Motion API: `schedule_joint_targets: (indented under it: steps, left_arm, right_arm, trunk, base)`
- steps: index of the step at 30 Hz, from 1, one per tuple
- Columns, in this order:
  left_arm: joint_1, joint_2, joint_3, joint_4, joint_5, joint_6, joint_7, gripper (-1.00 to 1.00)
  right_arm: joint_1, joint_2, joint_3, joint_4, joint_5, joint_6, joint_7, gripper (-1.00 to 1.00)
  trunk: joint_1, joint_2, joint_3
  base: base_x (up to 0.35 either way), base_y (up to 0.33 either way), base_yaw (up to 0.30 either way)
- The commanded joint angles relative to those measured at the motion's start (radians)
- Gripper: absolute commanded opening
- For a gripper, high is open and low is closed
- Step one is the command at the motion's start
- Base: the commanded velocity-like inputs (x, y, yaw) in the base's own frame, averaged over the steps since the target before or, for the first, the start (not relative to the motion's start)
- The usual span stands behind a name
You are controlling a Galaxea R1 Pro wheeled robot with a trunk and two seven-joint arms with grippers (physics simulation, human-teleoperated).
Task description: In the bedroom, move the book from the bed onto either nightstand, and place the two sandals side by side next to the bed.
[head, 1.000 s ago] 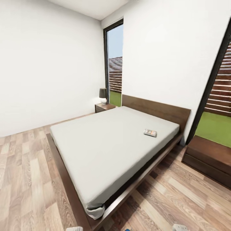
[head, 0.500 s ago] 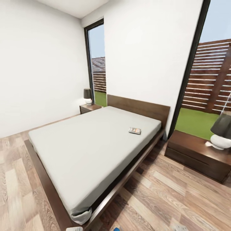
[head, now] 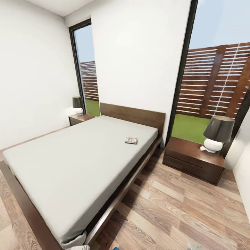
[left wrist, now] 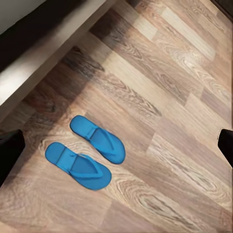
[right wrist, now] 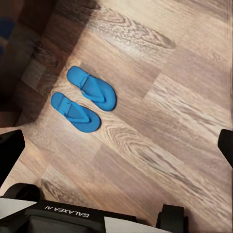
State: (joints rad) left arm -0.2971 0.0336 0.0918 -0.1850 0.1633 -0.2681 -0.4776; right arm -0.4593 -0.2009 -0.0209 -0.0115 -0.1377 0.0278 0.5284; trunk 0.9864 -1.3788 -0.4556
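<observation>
We find the large low bed [head: 80,163], plain off-white mattress on a dark brown wooden frame, running from the left of the head view to its centre. Behind its far left corner stands a small dark reddish-brown nightstand [head: 80,119] bearing a dark-shaded lamp [head: 77,104]. The small thin pale grey-and-white paperback book [head: 131,140] lies flat on the mattress near the brown headboard [head: 133,115], towards the bed's right edge. Right of the bed sits a second, wider dark-brown nightstand [head: 190,158] carrying a white-based lamp [head: 216,137].

In the left wrist view, two thin flat bright-blue sandals [left wrist: 90,151] lie side by side on the wood-plank floor [left wrist: 174,97], near the bed frame. The left fingers [left wrist: 9,150] are spread wide, holding nothing. The right fingers [right wrist: 10,148] are likewise spread and empty.
</observation>
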Motion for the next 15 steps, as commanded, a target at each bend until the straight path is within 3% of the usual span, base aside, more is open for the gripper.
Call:
schedule_joint_targets:
  steps: [1,15]
  left_arm:
    - [-0.001,0.000,0.008,0.001,0.002,0.001,-0.009,1.00]
    - [-0.001,-0.001,0.008,0.001,0.002,0.001,-0.009,1.00]
  right_arm:
    - [-0.001,0.000,-0.001,0.001,-0.007,0.003,0.004,1.00]
    - [-0.001,0.000,-0.001,0.001,-0.006,0.003,0.004,1.00]
  trunk:
    - [0.000,-0.001,-0.001]
    - [0.000,-0.001,-0.001]
  base:
    - [0.000,0.000,-0.300]
    - [0.000,0.000,-0.300]
